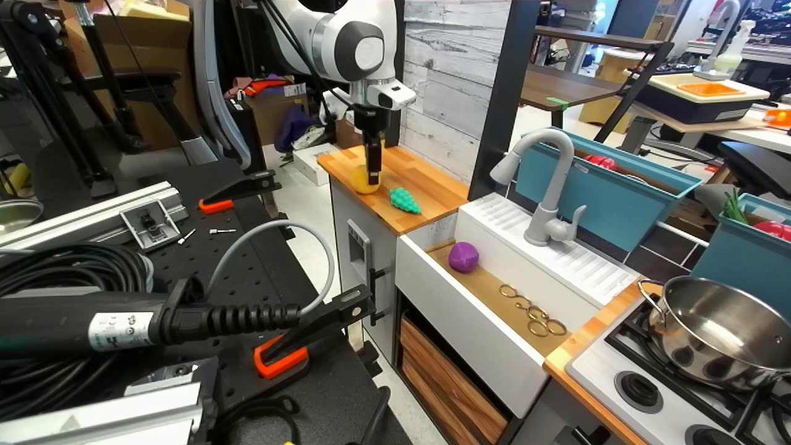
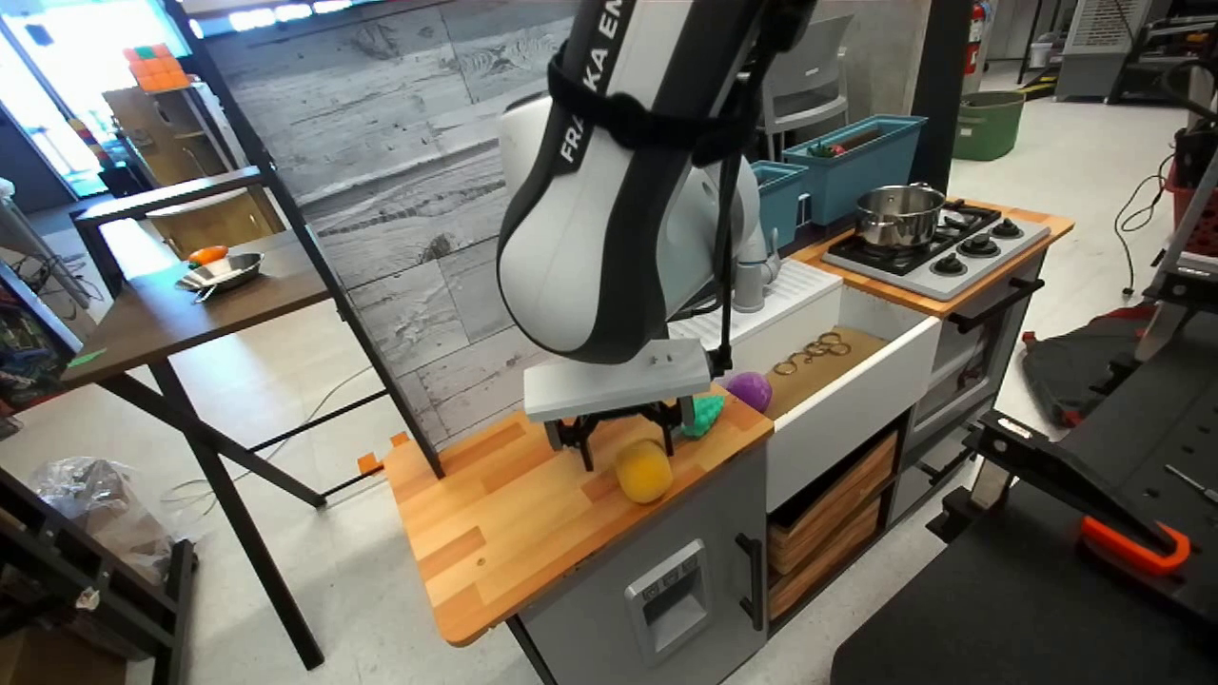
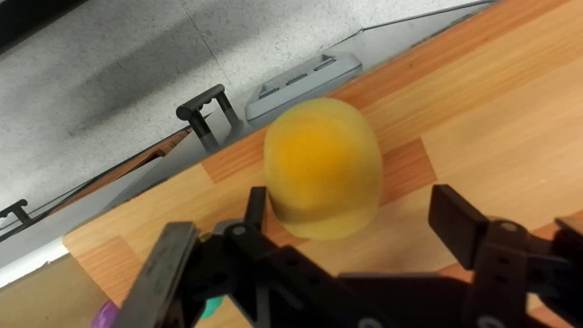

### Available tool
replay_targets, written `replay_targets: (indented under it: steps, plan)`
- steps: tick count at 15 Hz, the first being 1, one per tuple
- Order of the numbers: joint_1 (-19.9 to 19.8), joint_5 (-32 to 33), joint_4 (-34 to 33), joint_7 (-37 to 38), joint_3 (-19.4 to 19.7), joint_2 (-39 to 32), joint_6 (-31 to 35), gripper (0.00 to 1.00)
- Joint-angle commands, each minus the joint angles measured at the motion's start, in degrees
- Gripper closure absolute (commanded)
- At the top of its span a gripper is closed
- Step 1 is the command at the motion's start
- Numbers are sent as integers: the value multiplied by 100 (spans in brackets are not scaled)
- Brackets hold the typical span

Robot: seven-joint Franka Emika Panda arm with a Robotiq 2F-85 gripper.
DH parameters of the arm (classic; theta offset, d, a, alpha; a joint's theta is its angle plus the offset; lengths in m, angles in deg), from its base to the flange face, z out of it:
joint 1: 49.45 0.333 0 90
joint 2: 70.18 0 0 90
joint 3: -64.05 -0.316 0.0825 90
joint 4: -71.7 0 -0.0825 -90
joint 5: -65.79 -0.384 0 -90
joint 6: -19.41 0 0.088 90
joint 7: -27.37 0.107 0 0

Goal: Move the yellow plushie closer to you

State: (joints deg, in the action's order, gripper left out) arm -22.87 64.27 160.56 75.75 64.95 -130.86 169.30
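Over on the butcher-block counter (image 1: 426, 179) lies a bumpy green toy (image 1: 405, 201). The farmhouse sink (image 1: 469, 334) holds a purple toy (image 1: 463, 257) and gold-coloured rings (image 1: 547, 325); next along, a steel pot (image 1: 710, 346) sits on the gas cooktop (image 1: 596, 366).

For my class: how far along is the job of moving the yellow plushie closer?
Looks done: the tool is low, close to the yellow plushie. In hand: apparently the release, as the wrist view shows the jaws apart, with a gap beside the yellow plushie, so it isn't held. Left: probably only drawing the gripper away; it rests on the wooden countertop, near the edge.
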Motion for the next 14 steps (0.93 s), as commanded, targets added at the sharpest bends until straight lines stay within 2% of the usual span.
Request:
replay_targets:
  steps: [1, 7, 10, 13, 14]
  plan:
    - [10, -55, 281, -7, 7, 399, 115, 0]
    - [-397, -197, 1417, -791, -553, 1776, -267, 0]
    - [-733, -381, 2185, -1460, -932, 2690, -989, 0]
    - [-830, -444, 2748, -1583, -885, 3564, -1652, 0]
    - [-628, -281, 2158, -1341, -766, 2886, -1397, 0]
